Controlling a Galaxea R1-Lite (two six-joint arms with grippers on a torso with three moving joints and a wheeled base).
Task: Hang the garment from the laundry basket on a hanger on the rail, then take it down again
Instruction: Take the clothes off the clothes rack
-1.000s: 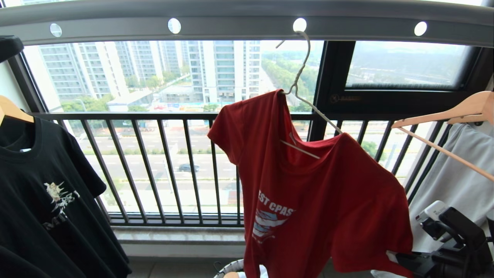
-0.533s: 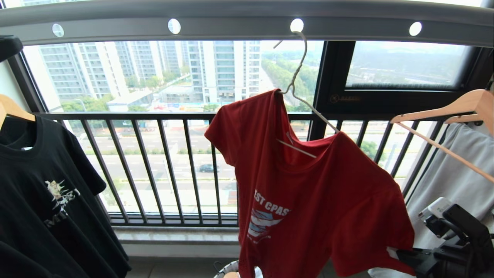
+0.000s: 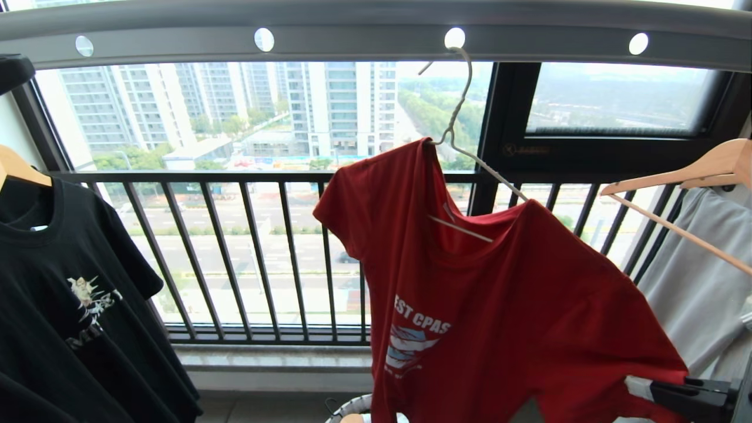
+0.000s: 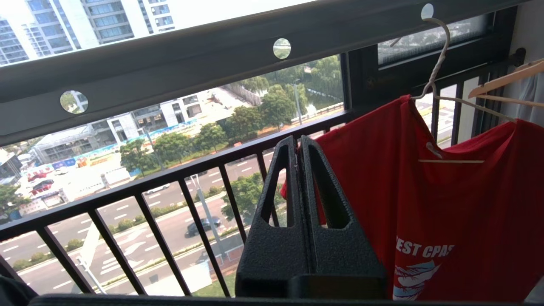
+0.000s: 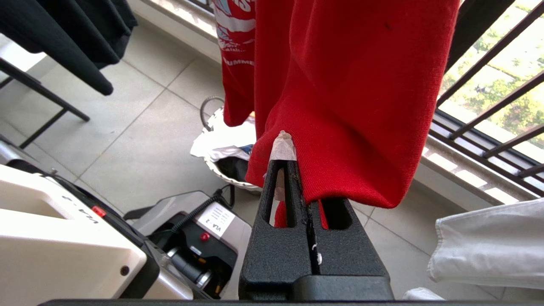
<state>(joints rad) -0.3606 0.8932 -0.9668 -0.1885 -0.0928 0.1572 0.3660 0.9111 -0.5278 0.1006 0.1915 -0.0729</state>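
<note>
Pinching the sleeve of the garment (image 5: 340, 106) low at the robot's right: right gripper (image 5: 293, 170), jaws pressed together on the red cloth, white tape wrapped on their tips. Hovering further left, beside the other sleeve but apart from it: left gripper (image 4: 299, 146), jaws closed on nothing. Sitting on the tiled floor below the shirt's hanging edge: laundry basket (image 5: 229, 172), white cloth lying in it.

Judging the handling: light, soft, limp knit, likely to stretch and slide along thin wire if tugged sideways; sleeve grip good only for steering. Better hold for taking down: at the twisted neck of the hanger (image 3: 452, 126), or at the shoulder seams.

Looking at the shirt: red, short-sleeved, white lettering and a white-blue graphic on the chest, draped crooked, collar gaping, one shoulder bunched high near the neck, the other stretched down the wire arm.

Hooking above, farthest off: hanger in a round hole of the grey rail (image 3: 352, 35). Flanking: black T-shirt (image 3: 70, 282) left, wooden hanger (image 3: 693, 173) right.
</note>
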